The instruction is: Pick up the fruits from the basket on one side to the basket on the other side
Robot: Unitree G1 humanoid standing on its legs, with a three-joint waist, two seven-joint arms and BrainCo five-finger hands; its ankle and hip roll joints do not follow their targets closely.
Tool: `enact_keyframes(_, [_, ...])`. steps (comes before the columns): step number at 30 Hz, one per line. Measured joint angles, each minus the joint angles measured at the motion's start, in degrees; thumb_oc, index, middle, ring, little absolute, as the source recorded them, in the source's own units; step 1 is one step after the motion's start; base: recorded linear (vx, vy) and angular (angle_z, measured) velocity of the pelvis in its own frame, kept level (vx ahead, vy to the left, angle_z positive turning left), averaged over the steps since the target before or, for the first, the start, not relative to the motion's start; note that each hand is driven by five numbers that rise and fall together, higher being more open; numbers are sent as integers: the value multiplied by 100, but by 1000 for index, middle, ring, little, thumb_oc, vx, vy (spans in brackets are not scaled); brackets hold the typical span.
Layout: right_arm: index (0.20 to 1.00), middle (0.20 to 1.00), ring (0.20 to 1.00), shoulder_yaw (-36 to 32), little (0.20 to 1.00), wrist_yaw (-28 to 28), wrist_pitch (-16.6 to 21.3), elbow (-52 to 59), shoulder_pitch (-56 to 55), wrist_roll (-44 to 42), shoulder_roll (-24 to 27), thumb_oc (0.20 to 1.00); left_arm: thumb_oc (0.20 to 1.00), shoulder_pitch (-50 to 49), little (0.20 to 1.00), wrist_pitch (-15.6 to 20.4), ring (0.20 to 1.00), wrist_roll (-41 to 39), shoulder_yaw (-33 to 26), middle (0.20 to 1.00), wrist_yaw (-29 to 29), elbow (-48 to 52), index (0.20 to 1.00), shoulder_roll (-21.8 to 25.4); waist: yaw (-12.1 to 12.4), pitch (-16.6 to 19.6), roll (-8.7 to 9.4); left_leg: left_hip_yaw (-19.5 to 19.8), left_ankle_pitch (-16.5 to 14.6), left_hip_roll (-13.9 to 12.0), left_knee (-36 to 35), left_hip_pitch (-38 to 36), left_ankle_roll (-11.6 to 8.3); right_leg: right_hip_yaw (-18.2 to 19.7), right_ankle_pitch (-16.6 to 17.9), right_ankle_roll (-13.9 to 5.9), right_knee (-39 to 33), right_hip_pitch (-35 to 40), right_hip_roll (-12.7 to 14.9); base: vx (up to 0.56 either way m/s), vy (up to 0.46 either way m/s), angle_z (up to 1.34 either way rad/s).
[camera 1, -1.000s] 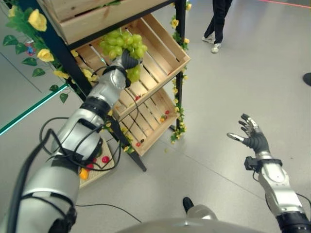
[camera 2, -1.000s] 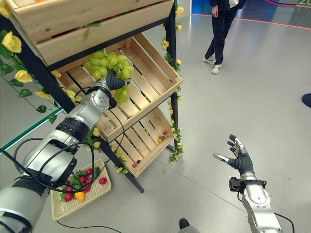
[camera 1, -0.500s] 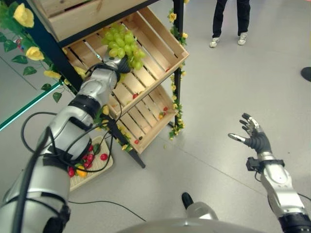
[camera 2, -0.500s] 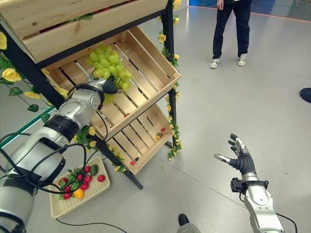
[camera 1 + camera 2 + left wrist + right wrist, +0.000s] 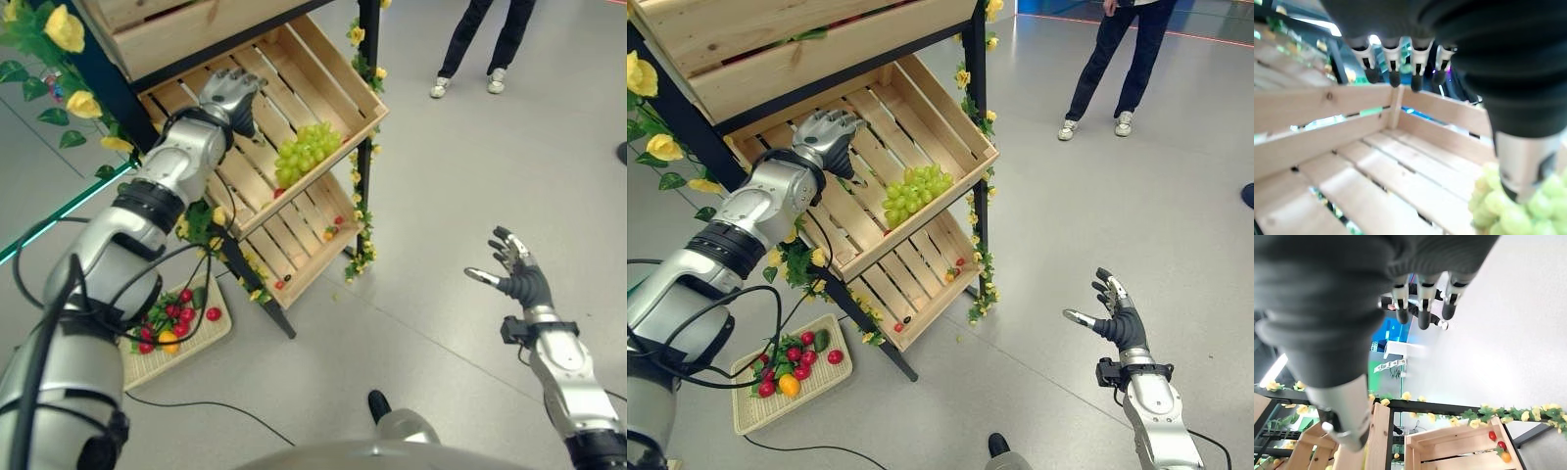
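grapes (image 5: 306, 153): lying in middle crate (image 5: 338, 73), centre top (green bunch)
left hand (image 5: 228, 93): fingers spread, empty, upper left
right hand (image 5: 516, 277): splayed, empty, lower right

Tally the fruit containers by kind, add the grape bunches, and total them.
Wooden crates: 3 (top, middle, bottom)
Woven floor basket: 1
Grape bunches: 1
Total: 5

Head stereo downward; wrists close-up.
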State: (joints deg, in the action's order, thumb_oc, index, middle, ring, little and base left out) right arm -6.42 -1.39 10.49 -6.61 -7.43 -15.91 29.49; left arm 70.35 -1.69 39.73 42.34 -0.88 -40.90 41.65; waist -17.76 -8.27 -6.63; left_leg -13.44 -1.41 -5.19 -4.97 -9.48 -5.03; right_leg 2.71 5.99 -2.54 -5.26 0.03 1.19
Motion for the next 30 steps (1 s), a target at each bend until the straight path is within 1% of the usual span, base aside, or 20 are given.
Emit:
enact_keyframes(10, [1000, 1000, 1000, -116, 1000, 3, -1, -2, -126, 1, -17, 1000, 1000, 1, 1000, 91, 1000, -21, -7, 1000, 101, 576, 1000, 221, 35, -1, 2, 106, 1, -3, 0, -28, -1, -83, -3, 8, 0, 75, 8, -3, 1, 3])
enact_keyframes(11, [1000, 1000, 1000, -138, 1000, 3, -1, -1, -126, 1, -17, 1000, 1000, -14, 1000, 107, 1000, -131, -12, 1000, 124, 640, 1000, 212, 61, -2, 3, 105, 1, -4, 0, -39, -1, -86, -8, 9, -1, 87, 9, 0, 0, 0])
enact_keyframes(12, [1000, 1000, 1000, -160, 1000, 4, 0, -1, -125, 1, -31, 1000, 1000, -61, 1000, 98, 1000, -327, -103, 1000, 122, 697, 1000, 194, 89, -5, 8, 108, 1, -3, 0, -39, -1, -87, -28, -1, 1, 87, 9, 0, 0, 0])
enact_keyframes(13, [1000, 1000, 1000, -181, 1000, 2, -3, -1, -128, 1, -46, 1000, 1000, -180, 1000, 106, 1000, -539, -348, 1000, 129, 793, 1000, 142, 105, -6, 7, 113, 1, -5, 0, -40, -1, -86, -27, 0, 0, 86, 9, 0, 0, 0])
enact_keyframes(14, [1000, 1000, 1000, -190, 1000, -1, -6, -3, -134, 1, -65, 1000, 1000, -390, 1000, 89, 1000, -1061, -677, 1000, 77, 975, 1000, 56, 146, -8, 10, 112, 1, -7, 0, -47, -1, -87, -28, 1, 2, 93, 0, 0, 0, 0])
enact_keyframes(15, [1000, 1000, 1000, -202, 1000, -6, -8, -3, -138, 2, -93, 1000, 1000, -537, 1000, 97, 1000, -1294, -907, 1000, 53, 1109, 1000, -6, 157, -10, 13, 115, 1, -14, 0, -54, -1, -88, -31, 6, 0, 100, 0, 0, 0, 0])
enact_keyframes(16, [1000, 1000, 1000, -205, 1000, -11, -15, -3, -145, 5, -149, 1000, 1000, -692, 1000, 94, 1000, -1639, -1050, 1000, -33, 1231, 1000, -99, 146, -15, 23, 115, 1, -10, 1, -67, -2, -89, -33, 9, 1, 108, -4, 0, 0, 0])
enact_keyframes(17, [1000, 1000, 1000, -202, 1000, -22, -21, -4, -149, 5, -173, 1000, 1000, -721, 1000, 88, 1000, -1740, -1081, 1000, -79, 1229, 1000, -195, 170, -20, 32, 118, 1, -20, 1, -76, -2, -93, -35, 10, -1, 122, 1, -3, 3, 6])
enact_keyframes(18, [1000, 1000, 1000, -167, 1000, -37, -41, -4, -144, 12, -186, 1000, 1000, -891, 1000, 111, 1000, -1977, -1370, 1000, -295, 1151, 1000, -673, 177, -24, 50, 120, 0, -7, 1, -86, -1, -111, -51, -1, -2, 136, 5, -3, 12, 7])
enact_keyframes(19, [1000, 1000, 1000, -156, 1000, -34, -57, -1, -115, 11, -185, 1000, 1000, -1059, 1000, 135, 1000, -2186, -1622, 1000, -405, 1142, 1000, -862, 179, -18, 41, 121, -1, 1, 0, -103, 0, -109, -59, -6, -3, 157, 14, 0, 0, 0])
enact_keyframes(20, [1000, 1000, 1000, -158, 1000, -38, -58, 7, -11, 11, -203, 1000, 1000, -1472, 1000, 160, 1000, -2581, -1755, 1000, -540, 1342, 1000, -1068, 181, -19, 44, 114, -7, 5, 0, -109, 2, -85, -59, -9, -2, 155, 17, -5, 16, -7])
enact_keyframes(22, [1000, 1000, 1000, -200, 1000, -54, -55, 63, 36, 9, -213, 1000, 1000, -2176, 1000, 314, 1000, -2918, -2057, 1000, -617, 1940, 1000, -1166, 134, -21, 45, 105, -14, 4, -1, -93, -5, -53, -57, -8, 1, 118, 7, -3, 12, -13])
enact_keyframes(23, [1000, 1000, 1000, -226, 1000, -91, -53, 93, -12, 9, -212, 1000, 1000, -2705, 1000, 463, 1000, -3242, -2130, 1000, -641, 2289, 1000, -1200, 130, -28, 64, 92, -18, 4, 0, -93, -11, -30, -48, 4, 1, 106, -9, -8, 10, -16])
enact_keyframes(24, [1000, 1000, 1000, -252, 1000, -108, -45, 163, -59, 11, -221, 1000, 1000, -3323, 1000, 514, 1000, -3579, -2397, 1000, -593, 2863, 1000, -1235, 115, -28, 64, 89, -17, -14, 1, -94, -11, -2, -47, 9, 0, 84, -12, -5, 5, -14])
enact_keyframes(25, [1000, 1000, 1000, -273, 1000, -133, -36, 156, -92, 13, -227, 1000, 1000, -3659, 1000, 592, 1000, -3764, -2477, 1000, -573, 3113, 1000, -1263, 139, -31, 69, 99, -17, -24, 1, -91, -11, 4, -48, 17, 2, 83, -21, -11, 7, -5])
enact_keyframes(26, [1000, 1000, 1000, -319, 1000, -183, -36, 146, -122, 20, -272, 1000, 1000, -4100, 1000, 695, 1000, -4132, -2585, 1000, -515, 3388, 1000, -1347, 184, -43, 86, 102, -17, -30, 0, -86, -11, -9, -52, 23, 1, 84, -37, 0, 0, 0])
enact_keyframes(27, [1000, 1000, 1000, -320, 1000, -199, -36, 147, -118, 24, -300, 1000, 1000, -4254, 1000, 731, 1000, -4282, -2622, 1000, -504, 3454, 1000, -1379, 207, -48, 94, 102, -17, -33, 1, -88, -11, -10, -51, 25, 1, 85, -40, 0, 0, 0])
enact_keyframes(28, [1000, 1000, 1000, -324, 1000, -209, -33, 178, -101, 58, -368, 1000, 1000, -4756, 1000, 782, 1000, -4686, -2877, 1000, -405, 3798, 1000, -1494, 245, -52, 101, 103, -20, -56, 0, -89, -13, -7, -52, 25, 0, 85, -54, 0, 0, 0])
enact_keyframes(29, [1000, 1000, 1000, -347, 1000, -218, -13, 181, -120, 69, -407, 1000, 1000, -4993, 1000, 838, 1000, -4879, -3010, 1000, -353, 3977, 1000, -1586, 225, -52, 103, 101, -22, -56, 0, -100, -17, -2, -56, 30, -4, 90, -58, 0, 0, 0])
enact_keyframes(30, [1000, 1000, 1000, -370, 1000, -227, -4, 168, -170, 70, -439, 1000, 1000, -5255, 1000, 888, 1000, -5262, -3087, 1000, -255, 4184, 1000, -1688, 316, -58, 117, 105, -30, -58, 0, -101, -29, -7, -56, 30, -5, 95, -63, 0, -2, 4])
